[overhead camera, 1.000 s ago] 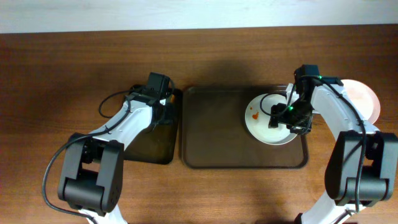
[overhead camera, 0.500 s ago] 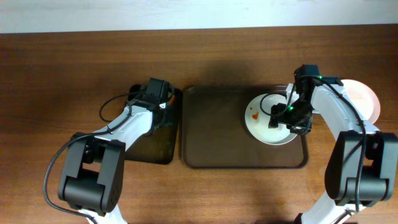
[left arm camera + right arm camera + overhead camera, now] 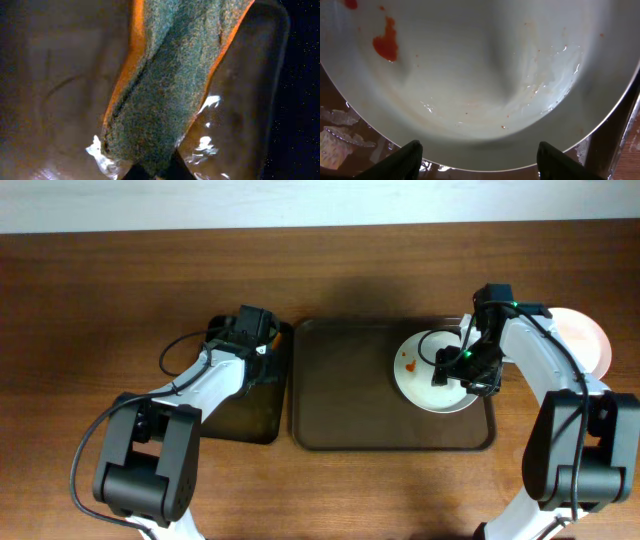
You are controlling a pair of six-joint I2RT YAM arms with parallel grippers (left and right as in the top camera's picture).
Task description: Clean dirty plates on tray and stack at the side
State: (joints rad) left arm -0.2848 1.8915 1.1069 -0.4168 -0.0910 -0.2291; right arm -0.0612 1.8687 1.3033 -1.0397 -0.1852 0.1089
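A white plate (image 3: pixel 425 385) lies at the right end of the brown tray (image 3: pixel 340 395), with an orange-red smear (image 3: pixel 408 363) near its left rim. My right gripper (image 3: pixel 455 372) hangs over that plate. In the right wrist view the plate (image 3: pixel 485 70) fills the frame, with the smear (image 3: pixel 386 45) at upper left. The right gripper (image 3: pixel 482 160) is open, its fingers wide apart over the near rim. My left gripper (image 3: pixel 156 172) is shut on a green and orange sponge (image 3: pixel 175 85) above the black tray (image 3: pixel 235 415).
A second plate (image 3: pixel 590 340) lies on the wooden table right of the brown tray, partly hidden by my right arm. The black tray sits close against the brown tray's left side. Wet patches glisten on the brown tray (image 3: pixel 340 120) beside the plate.
My left gripper has closed on the sponge over the black tray. The right arm and the plate have not moved.
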